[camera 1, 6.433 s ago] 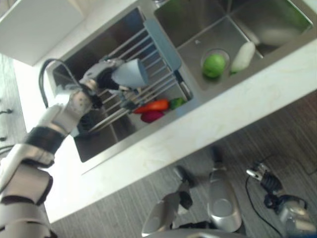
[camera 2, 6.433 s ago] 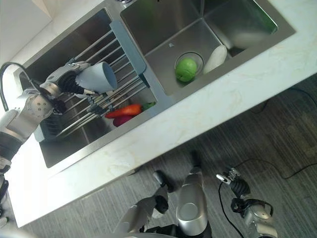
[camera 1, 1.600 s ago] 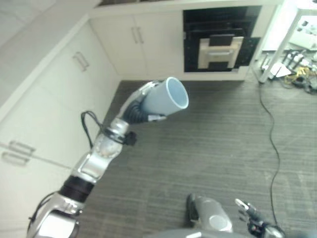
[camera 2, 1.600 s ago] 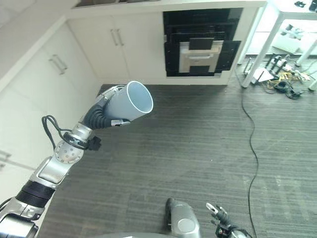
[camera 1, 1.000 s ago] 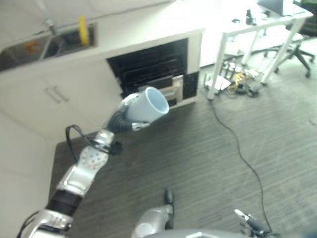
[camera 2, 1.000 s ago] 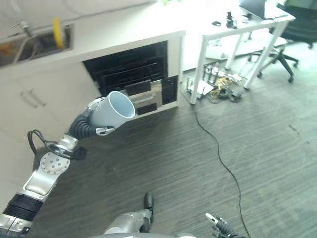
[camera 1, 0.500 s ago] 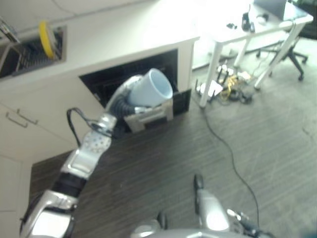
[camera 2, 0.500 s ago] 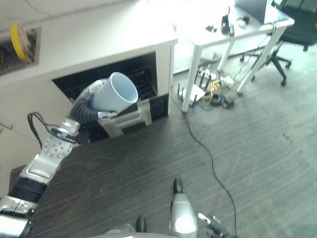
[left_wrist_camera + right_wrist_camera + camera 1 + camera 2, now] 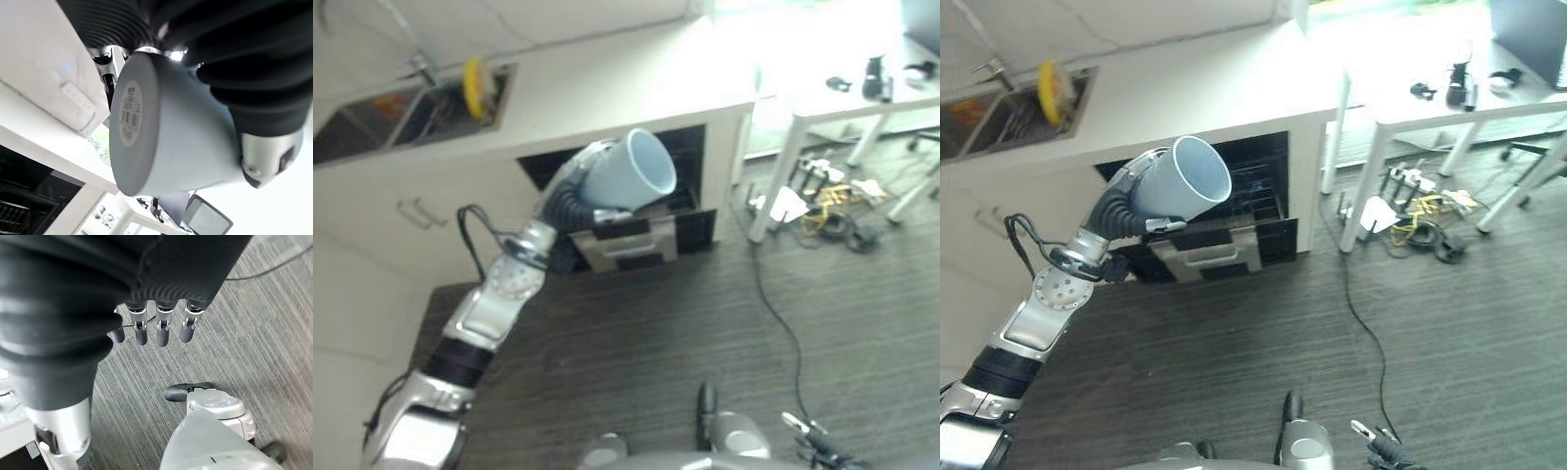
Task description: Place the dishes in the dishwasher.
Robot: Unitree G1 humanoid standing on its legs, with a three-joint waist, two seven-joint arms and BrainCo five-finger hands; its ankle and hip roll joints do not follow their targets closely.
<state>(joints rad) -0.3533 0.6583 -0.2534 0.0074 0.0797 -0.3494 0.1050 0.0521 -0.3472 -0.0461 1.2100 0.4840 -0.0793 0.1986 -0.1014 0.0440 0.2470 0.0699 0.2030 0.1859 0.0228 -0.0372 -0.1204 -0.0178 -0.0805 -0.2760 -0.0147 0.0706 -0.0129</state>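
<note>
overhead, left hand (image 9: 1141, 186) grips pale blue cup (image 9: 1185, 178) before open dishwasher (image 9: 1234, 225); wrist view: right hand (image 9: 156, 323) fingers relaxed, holding nothing.

We see a pale blue cup (image 9: 1183, 178) held up off the floor, tilted with its open mouth facing up and right. Just beyond it, under the counter, the dishwasher (image 9: 1234, 211) stands open, its dark rack drawer pulled out.

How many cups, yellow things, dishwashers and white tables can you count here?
Cups: 1, the pale blue cup held in the left hand
Yellow things: 2, a yellow item by the sink and the yellow cables on the floor
Dishwashers: 1, the open dishwasher under the counter
White tables: 1, the white table
Total: 5
</note>
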